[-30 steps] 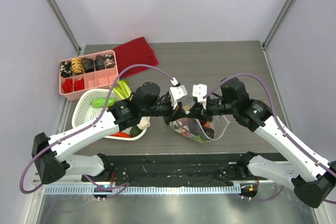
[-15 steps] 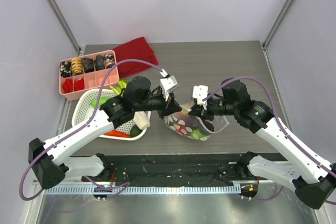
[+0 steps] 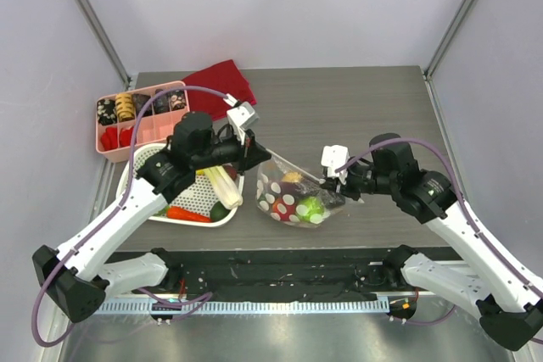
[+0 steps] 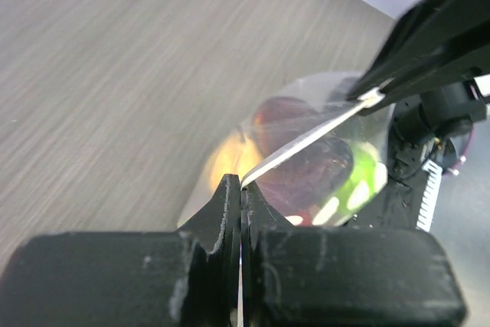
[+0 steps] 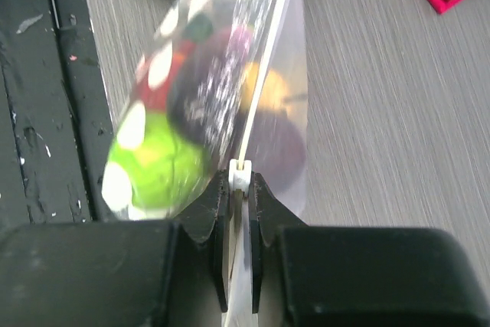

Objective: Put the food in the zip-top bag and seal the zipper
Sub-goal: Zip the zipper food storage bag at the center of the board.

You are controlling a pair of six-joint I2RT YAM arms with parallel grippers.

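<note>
Clear dotted plastic zip-top bag (image 3: 293,197), toy food (image 3: 310,206) inside, held up over bench (image 3: 356,108) between arms. Thin clear zipper strip (image 4: 306,142) taut, long axis jaw-to-jaw; left jaws pinch left end, right jaws right end.

You have the zip-top bag (image 3: 293,203) hanging above the middle of the counter (image 3: 365,108), toward its front edge, with the food (image 3: 310,206) inside it; the zipper (image 3: 299,174) runs along the bag's far side from back-left to front-right, your left tool (image 3: 259,157) clamped on its left end and your right tool (image 3: 338,188) on its right end. Just left of the bag sits the basket (image 3: 127,177) with a leek (image 3: 222,186) lying in its right part; behind the basket stands the divided tray (image 3: 140,118), and just beside that tray's right end, at the back of the counter, lies the cloth (image 3: 222,82)
</note>
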